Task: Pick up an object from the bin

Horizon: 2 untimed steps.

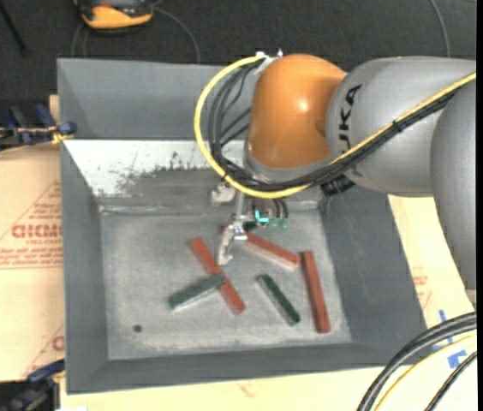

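Note:
My gripper [226,248] hangs low in the middle of the bin, under the orange wrist cover. Its tip sits just above the upper end of a red-brown stick [217,276] that lies diagonally on the floor. A pale red stick [272,252] lies just to the gripper's right. On top of the lower half of the red-brown stick, a dark green stick [193,292] points left. I see nothing held in the gripper.
A second dark green stick [277,299] and a long red stick [314,291] lie further right, near the bin's right wall. The arm and its cables cover the back right of the bin. A small dark speck [137,329] lies at the front left.

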Each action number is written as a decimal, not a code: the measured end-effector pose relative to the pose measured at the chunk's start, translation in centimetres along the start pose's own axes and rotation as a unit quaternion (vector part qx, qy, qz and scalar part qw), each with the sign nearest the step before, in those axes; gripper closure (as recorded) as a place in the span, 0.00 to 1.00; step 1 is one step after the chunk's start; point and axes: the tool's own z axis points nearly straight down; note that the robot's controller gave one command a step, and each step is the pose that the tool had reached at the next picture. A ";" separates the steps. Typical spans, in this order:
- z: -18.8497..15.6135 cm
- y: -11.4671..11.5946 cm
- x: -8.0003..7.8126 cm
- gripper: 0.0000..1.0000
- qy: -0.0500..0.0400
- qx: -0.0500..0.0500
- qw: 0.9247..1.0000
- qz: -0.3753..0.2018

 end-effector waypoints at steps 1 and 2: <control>-0.4 0.0 -0.1 0.00 -0.003 0.000 1.000 0.000; 1.8 -0.2 0.9 0.00 -0.008 0.001 1.000 -0.024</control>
